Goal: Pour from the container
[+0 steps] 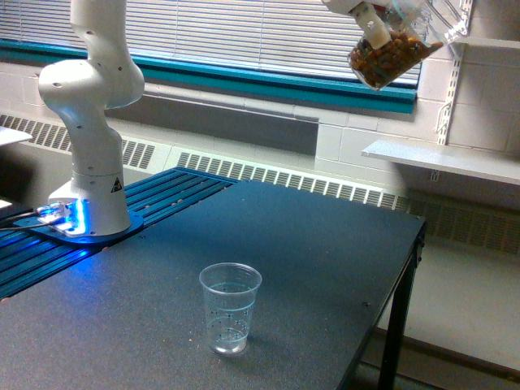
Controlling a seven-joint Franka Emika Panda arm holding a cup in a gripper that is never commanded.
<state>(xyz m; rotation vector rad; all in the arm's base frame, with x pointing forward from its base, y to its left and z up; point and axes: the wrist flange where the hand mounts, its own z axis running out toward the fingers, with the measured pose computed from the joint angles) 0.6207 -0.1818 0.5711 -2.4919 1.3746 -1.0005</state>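
High up at the top right of the exterior view: the gripper (375,23), closed on the jar (392,54). Only partly in the picture. Jar tilted, with brown nut bits gathered at its low end. Far below on the dark table (325,260): a small clear cup (230,307), standing upright, well apart from the jar. To the left: the white arm base (89,162), with a blue glow at its foot.
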